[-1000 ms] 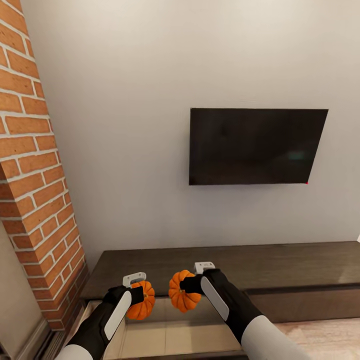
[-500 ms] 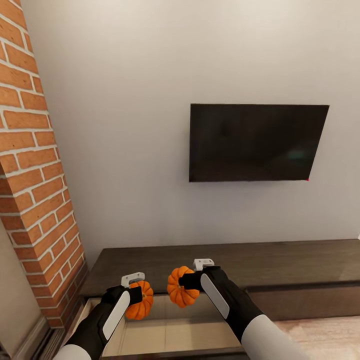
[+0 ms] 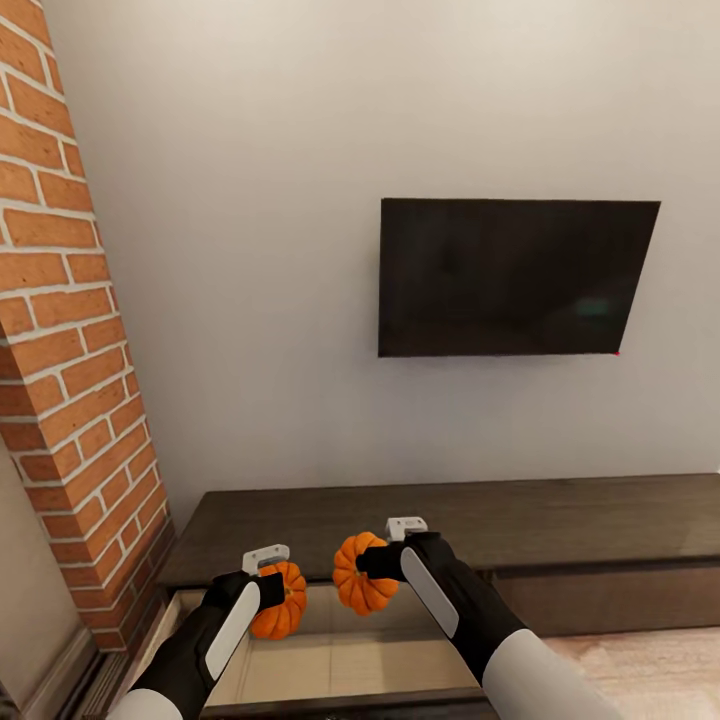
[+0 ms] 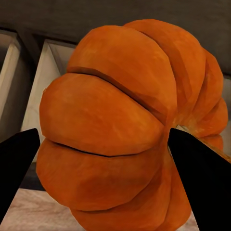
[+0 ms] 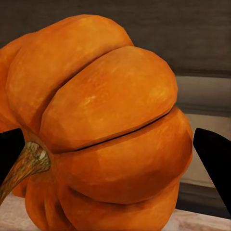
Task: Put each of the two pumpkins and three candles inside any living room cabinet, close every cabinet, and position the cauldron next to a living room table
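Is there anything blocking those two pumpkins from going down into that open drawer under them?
Nothing visible does. The left gripper holds one pumpkin and the right gripper holds the other pumpkin, both hanging above the cabinet's pulled-out drawer, whose pale inside looks bare beneath them.

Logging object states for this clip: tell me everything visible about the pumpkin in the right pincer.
The pumpkin is small, round and orange, with deep ribs and a matte skin. Its short, curved tan-green stem points sideways, so it is held tilted. The right pincer is shut on it, dark fingers at either side. It hangs above the cabinet's open drawer, apart from the other pumpkin.
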Robot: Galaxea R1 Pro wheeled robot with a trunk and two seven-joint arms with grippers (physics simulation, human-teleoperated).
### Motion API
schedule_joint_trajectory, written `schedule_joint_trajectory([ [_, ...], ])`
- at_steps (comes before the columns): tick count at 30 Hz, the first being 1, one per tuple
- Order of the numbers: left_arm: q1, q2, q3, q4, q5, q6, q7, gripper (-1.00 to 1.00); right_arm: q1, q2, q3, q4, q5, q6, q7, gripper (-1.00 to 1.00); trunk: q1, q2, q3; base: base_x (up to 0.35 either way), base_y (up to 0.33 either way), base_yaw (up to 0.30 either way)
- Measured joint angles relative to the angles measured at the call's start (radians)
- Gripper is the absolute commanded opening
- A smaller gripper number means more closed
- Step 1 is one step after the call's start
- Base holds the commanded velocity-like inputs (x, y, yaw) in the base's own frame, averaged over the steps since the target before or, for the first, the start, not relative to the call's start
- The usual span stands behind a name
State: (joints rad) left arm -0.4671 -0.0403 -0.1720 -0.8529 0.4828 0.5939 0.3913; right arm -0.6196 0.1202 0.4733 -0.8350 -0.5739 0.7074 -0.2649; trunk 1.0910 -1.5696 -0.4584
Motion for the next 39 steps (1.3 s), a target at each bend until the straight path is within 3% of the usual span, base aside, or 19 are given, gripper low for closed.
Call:
schedule_joint_trajectory([
  [9,0.0,0.001,0.0,0.0,0.0,0.0,0.001,-1.0,0.0,0.001,-0.001,0.016,0.008,0.0,-0.017,-1.0,0.035,-0.063,-0.028,0.0,0.0,0.0],
  [14,0.0,0.001,0.0,0.0,0.0,0.0,0.003,-1.0,0.001,0.002,-0.003,0.027,0.012,0.002,-0.121,-1.0,0.054,-0.098,-0.044,0.0,0.0,0.0],
  [17,0.0,0.002,0.0,0.0,0.0,0.0,0.003,-1.0,0.001,0.003,-0.004,0.029,0.007,0.001,-0.149,-1.0,0.065,-0.119,-0.053,0.0,0.0,0.0],
  [39,0.0,0.0,0.0,0.0,-0.003,0.0,0.003,-1.0,0.001,0.004,-0.005,0.051,0.004,0.001,-0.157,-1.0,0.15,-0.273,-0.122,0.0,0.0,0.0],
])
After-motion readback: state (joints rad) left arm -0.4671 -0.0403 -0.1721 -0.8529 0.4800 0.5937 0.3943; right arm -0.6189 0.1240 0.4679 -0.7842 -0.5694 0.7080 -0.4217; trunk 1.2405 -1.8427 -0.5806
